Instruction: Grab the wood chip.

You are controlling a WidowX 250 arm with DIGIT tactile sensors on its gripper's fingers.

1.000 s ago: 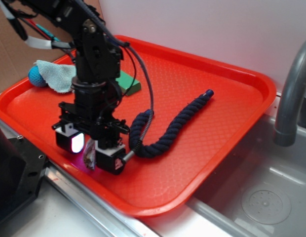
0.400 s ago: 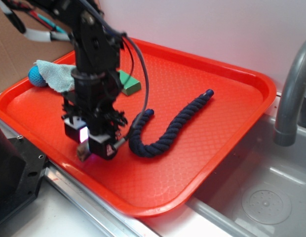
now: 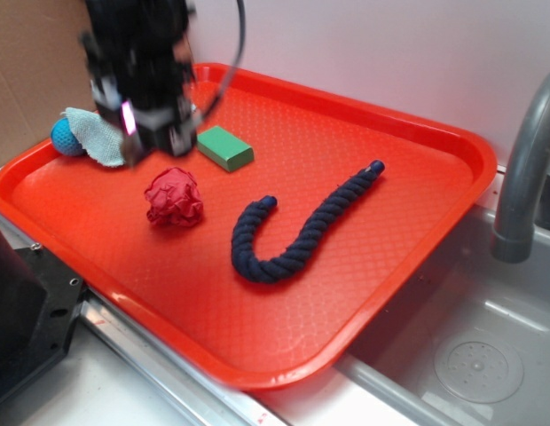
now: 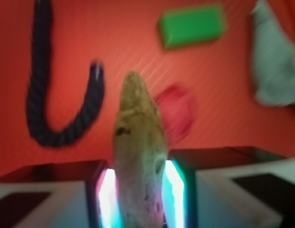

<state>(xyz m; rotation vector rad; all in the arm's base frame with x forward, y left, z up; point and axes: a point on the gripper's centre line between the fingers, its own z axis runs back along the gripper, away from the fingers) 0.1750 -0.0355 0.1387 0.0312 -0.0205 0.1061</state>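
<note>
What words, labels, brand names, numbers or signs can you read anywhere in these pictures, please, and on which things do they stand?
No text can be read in either view.
The gripper, shut on the wood chip, is motion-blurred and shows no readable marking.
The green block, red paper ball, navy rope, grey-green cloth and red tray carry no print.
The faucet shows no label.

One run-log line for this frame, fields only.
gripper: shut on wood chip | height: raised above tray | below: red paper ball
</note>
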